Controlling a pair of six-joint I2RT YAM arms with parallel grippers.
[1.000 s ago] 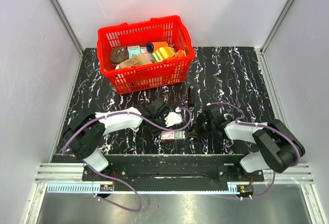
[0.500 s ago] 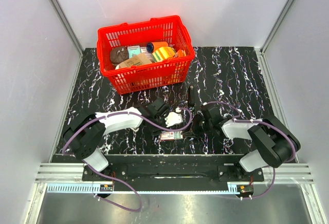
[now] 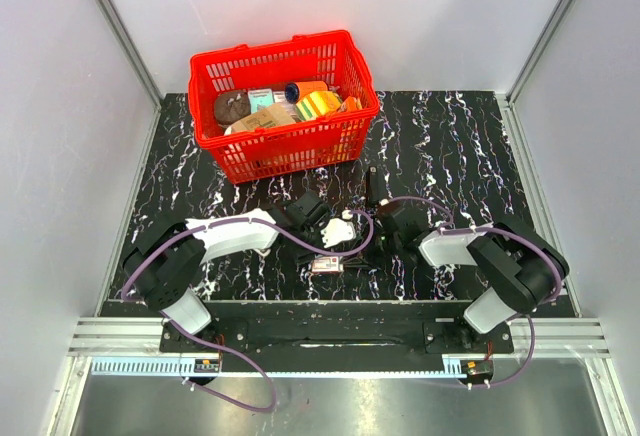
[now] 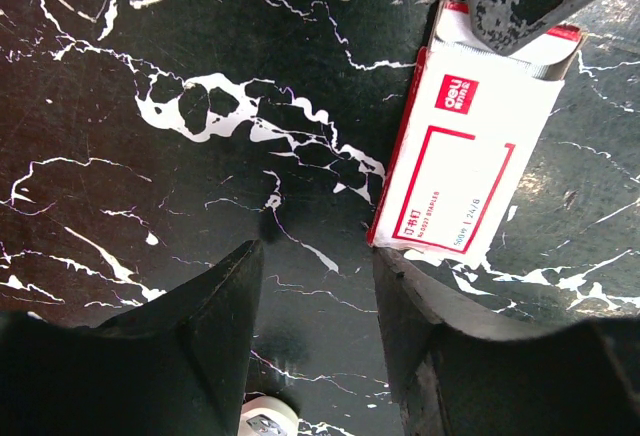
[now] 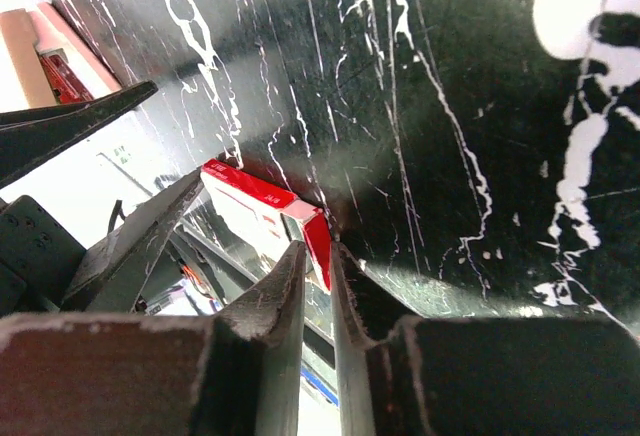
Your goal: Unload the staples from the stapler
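A thin black stapler [image 3: 371,186] lies on the black marble table [image 3: 450,146], just beyond both grippers. A red and white staple box [image 3: 327,264] lies near the front edge. In the left wrist view the box [image 4: 465,171] lies flat past the right finger, and a dark tip covers its far open end. My left gripper [image 3: 308,214] is open and empty above bare table [image 4: 250,156]. My right gripper [image 3: 388,228] is shut with only a thin slit between its fingers [image 5: 285,286]. The box's red end [image 5: 262,218] lies just past their tips.
A red basket [image 3: 283,141] full of assorted items stands at the back left of the table. The left gripper's fingers [image 5: 70,128] show at the left of the right wrist view. A purple cable [image 3: 360,241] loops between the two grippers. The front rail [image 3: 320,311] runs close in front of the box.
My right arm has swung left and forward toward the middle of the table. The staple box has shifted slightly left. The left arm has barely moved.
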